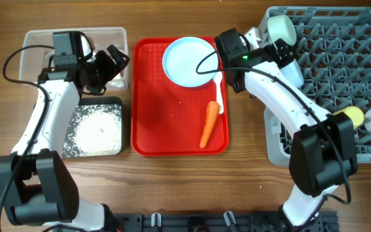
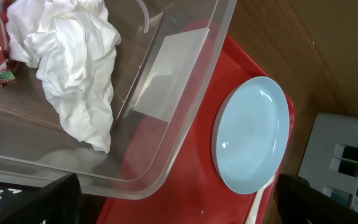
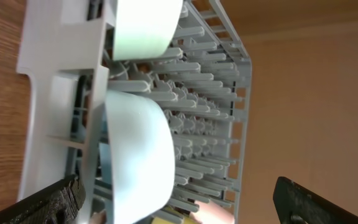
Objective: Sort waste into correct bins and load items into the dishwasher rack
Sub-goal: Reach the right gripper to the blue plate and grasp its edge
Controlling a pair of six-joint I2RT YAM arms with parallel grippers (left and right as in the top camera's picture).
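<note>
Left gripper [image 2: 179, 202] was spread empty over clear tub [image 1: 34, 38] at upper left, right gripper [image 3: 185, 202] spread empty facing dishwasher rack [image 3: 229, 93], carrot [image 1: 207, 125] lay on red tray [image 1: 166, 122]

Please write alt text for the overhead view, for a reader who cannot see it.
A red serving tray at the middle of a wooden table holds a light blue plate, a white spoon and an orange carrot. To its left are a clear tub and a black tray with rice; to its right, a grey dishwasher rack holding dishes.
</note>
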